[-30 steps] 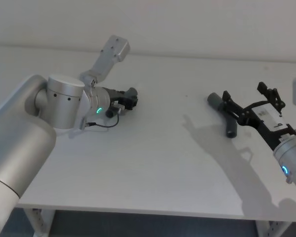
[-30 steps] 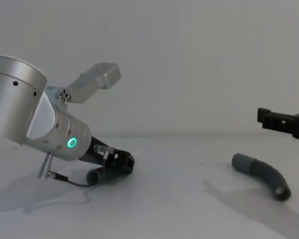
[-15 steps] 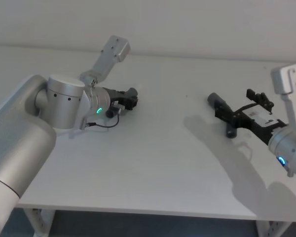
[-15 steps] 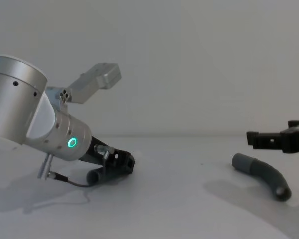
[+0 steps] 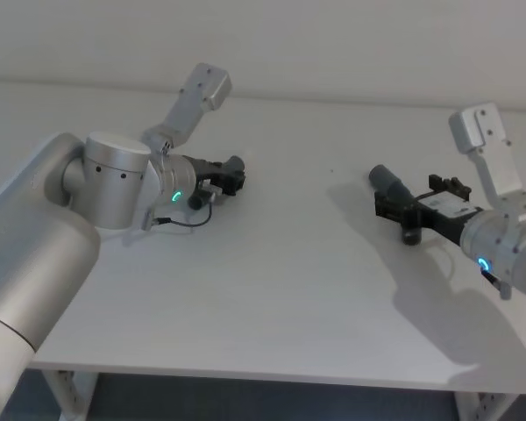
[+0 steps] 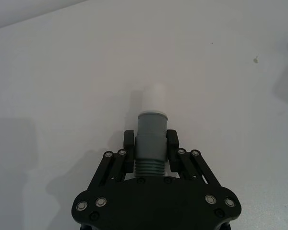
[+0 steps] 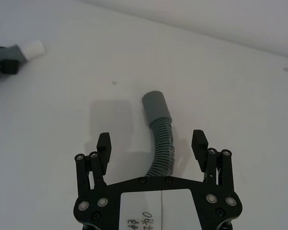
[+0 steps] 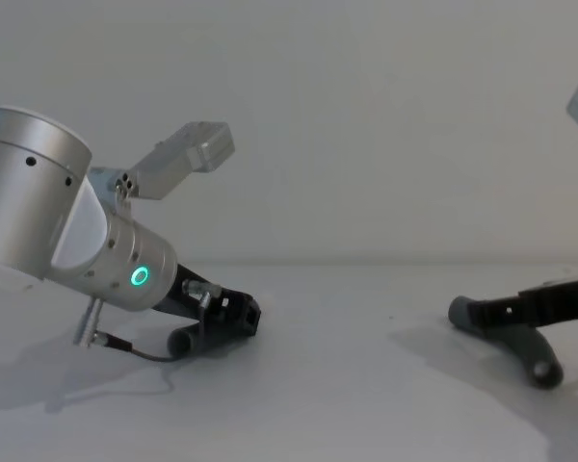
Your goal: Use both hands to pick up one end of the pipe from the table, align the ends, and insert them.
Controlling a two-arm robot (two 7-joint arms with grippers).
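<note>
Two grey ribbed pieces of the pipe lie on the white table (image 5: 289, 281). My left gripper (image 6: 150, 143) rests low on the table at the left (image 5: 232, 175) and is shut on one piece (image 6: 150, 143), just behind its grey collar. That piece's white spigot (image 6: 153, 98) pokes out past the fingertips. My right gripper (image 7: 151, 143) is open at the right (image 5: 410, 197), low over the table. The other curved piece (image 7: 162, 143) lies between its spread fingers, untouched, with its smooth socket cuff (image 7: 155, 106) pointing away from the wrist. From the chest view this piece (image 8: 538, 361) rests flat on the table.
The left arm's silver wrist with its green ring light (image 8: 138, 277) and a thin black cable (image 8: 135, 351) lie close to the table. A bare white wall (image 5: 333, 44) rises behind the table, whose front edge (image 5: 245, 375) is near me.
My right gripper has swung down and toward the curved piece, from hovering beside it to straddling it close to the table. The left gripper and its piece have not moved.
</note>
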